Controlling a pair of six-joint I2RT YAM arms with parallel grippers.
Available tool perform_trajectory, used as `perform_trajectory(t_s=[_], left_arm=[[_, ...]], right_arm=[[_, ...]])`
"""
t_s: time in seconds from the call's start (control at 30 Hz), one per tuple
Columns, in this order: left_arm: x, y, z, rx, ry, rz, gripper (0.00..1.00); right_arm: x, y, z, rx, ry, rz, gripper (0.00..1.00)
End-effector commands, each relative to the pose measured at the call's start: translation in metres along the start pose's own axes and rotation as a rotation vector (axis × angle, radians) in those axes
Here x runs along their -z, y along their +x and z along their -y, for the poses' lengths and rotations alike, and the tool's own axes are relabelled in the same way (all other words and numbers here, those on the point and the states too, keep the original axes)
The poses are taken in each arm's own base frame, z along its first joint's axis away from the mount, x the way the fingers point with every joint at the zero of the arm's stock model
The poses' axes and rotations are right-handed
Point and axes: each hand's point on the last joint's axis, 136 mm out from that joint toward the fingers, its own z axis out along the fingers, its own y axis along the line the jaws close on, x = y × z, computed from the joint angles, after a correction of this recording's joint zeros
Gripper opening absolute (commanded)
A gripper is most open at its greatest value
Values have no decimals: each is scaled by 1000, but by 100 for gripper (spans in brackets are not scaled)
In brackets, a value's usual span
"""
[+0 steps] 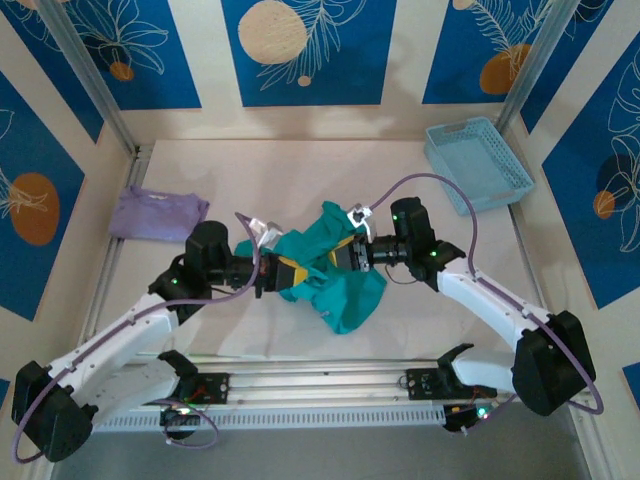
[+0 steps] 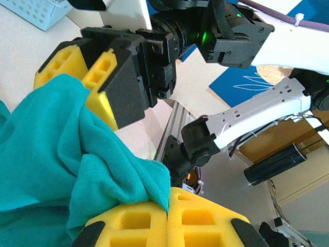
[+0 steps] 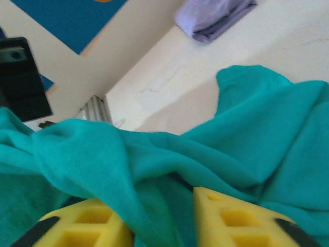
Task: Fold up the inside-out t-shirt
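Observation:
The teal inside-out t-shirt [image 1: 345,292] hangs bunched between my two grippers over the middle of the table. My left gripper [image 1: 288,272] holds its left side. In the left wrist view the yellow pads [image 2: 205,221] of that gripper [image 2: 168,207] are pressed together, with a thin corner of the t-shirt [image 2: 46,154] pinched in the seam. My right gripper [image 1: 342,252] faces it from the right, close by. In the right wrist view a thick fold of the t-shirt [image 3: 257,128] fills the gap between that gripper's [image 3: 163,218] pads and drapes over the left one.
A pale lavender folded garment [image 1: 158,213] lies at the table's left edge. A light blue basket [image 1: 478,165] stands at the back right. The cream table [image 1: 300,170] is bordered by a metal rail in front and patterned walls behind.

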Motion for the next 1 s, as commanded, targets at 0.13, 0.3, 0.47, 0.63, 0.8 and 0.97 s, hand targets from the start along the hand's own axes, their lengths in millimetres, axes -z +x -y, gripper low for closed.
perform_trajectory(t_s=[0.13,0.3,0.47,0.63,0.8,0.97], left_arm=[[5,-18,-8,12,-63,53,0],[6,-21,-11,16,-78,62,0],[6,-19,-11,20,-76,58,0],[6,-20,-8,14,-67,60,0],[7,-16,-12,12,-87,48,0],[5,-15,-16,8,-95,48,0]], right_arm=[[39,5,-16,203,175,48,46],[36,8,-52,364,95,109,47],[14,9,-65,410,30,65,44],[-5,7,-63,419,19,33,43],[-8,4,-69,428,-10,29,25],[-5,6,-72,422,-10,24,20]])
